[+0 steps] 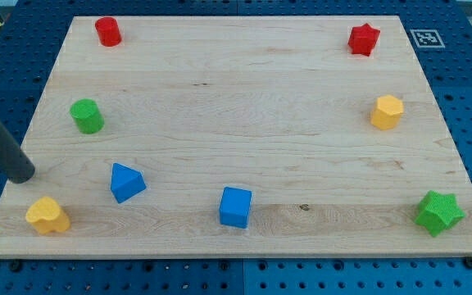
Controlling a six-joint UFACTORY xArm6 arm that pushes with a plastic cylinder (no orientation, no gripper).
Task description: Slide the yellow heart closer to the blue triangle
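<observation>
The yellow heart (47, 215) lies near the board's bottom left corner. The blue triangle (126, 181) sits to its upper right, about a block's width apart from it. My tip (23, 175) is at the board's left edge, just above and slightly left of the yellow heart, not touching it. The dark rod slants up toward the view's top left.
A green cylinder (87, 115) stands above the blue triangle. A red cylinder (107, 31) is at the top left. A blue cube (235, 206) is at bottom centre. A red star (364, 38), a yellow hexagon (387, 111) and a green star (439, 213) line the right side.
</observation>
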